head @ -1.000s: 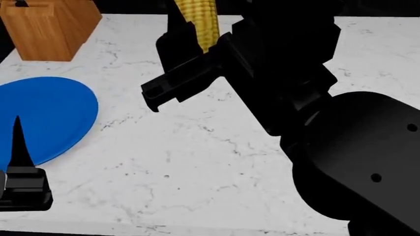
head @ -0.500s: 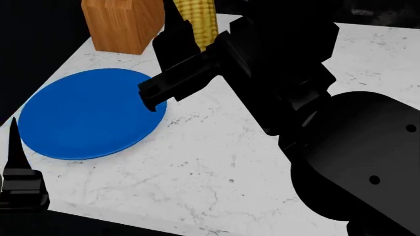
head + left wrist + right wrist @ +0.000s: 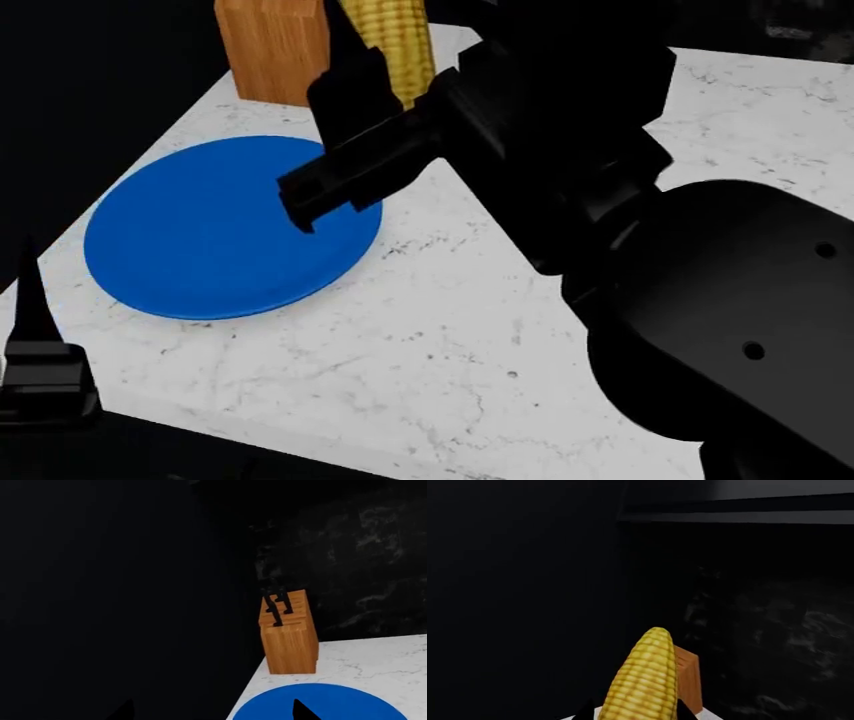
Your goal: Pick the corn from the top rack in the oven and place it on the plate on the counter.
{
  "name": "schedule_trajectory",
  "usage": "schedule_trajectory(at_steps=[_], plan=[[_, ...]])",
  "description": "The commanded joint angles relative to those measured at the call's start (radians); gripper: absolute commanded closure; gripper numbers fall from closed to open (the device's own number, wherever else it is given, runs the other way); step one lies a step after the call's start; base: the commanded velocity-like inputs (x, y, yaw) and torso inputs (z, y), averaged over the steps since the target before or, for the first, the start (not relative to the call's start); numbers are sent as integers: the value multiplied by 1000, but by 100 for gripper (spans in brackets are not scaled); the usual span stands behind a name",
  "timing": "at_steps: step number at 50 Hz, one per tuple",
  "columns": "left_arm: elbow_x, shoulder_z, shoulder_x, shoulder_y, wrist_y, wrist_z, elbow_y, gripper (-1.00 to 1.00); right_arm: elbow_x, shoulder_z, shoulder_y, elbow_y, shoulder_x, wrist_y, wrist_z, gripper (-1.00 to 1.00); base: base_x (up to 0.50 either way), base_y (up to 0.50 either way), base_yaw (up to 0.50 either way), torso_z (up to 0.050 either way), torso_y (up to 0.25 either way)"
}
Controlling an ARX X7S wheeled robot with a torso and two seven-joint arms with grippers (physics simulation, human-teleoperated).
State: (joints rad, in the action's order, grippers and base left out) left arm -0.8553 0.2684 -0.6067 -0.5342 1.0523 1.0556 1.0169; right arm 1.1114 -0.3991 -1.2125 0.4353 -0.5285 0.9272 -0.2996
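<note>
Right claw (image 3: 380,70) grips yellow, kerneled corn (image 3: 388,42).

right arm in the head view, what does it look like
The right arm is all matte black: a big rounded shell with a few small round holes, then blocky stepped housings toward the gripper, which has flat tapered fingers. No cables or markings show. The left gripper is black too, ridged, with a thin pointed finger.

A wooden knife block (image 3: 289,639) stands upright near a corner of a white surface. Black knife handles (image 3: 277,605) stick out of its slanted top. A dark marbled wall (image 3: 360,565) rises behind it.
</note>
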Motion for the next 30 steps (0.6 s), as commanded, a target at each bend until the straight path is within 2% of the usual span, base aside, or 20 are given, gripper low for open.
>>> schedule_trajectory(at_steps=[1, 5, 6, 11, 30], plan=[[-8, -10, 4, 2, -19, -5, -3, -100, -15, 7, 1, -2, 4, -21, -8, 100, 0, 0, 0, 0, 0], [-8, -10, 4, 2, -19, -5, -3, -100, -15, 7, 1, -2, 4, -21, -8, 100, 0, 0, 0, 0, 0], [1410, -30, 606, 161, 113, -1167, 30, -100, -564, 338, 86, 140, 335, 389, 418, 100, 0, 0, 0, 0, 0], [1425, -18, 606, 155, 125, -1173, 30, -100, -551, 359, 78, 134, 347, 404, 409, 100, -19, 85, 0, 0, 0], [1439, -2, 606, 138, 144, -1170, 30, -100, -536, 350, 48, 139, 337, 419, 392, 100, 0, 0, 500, 0, 0]])
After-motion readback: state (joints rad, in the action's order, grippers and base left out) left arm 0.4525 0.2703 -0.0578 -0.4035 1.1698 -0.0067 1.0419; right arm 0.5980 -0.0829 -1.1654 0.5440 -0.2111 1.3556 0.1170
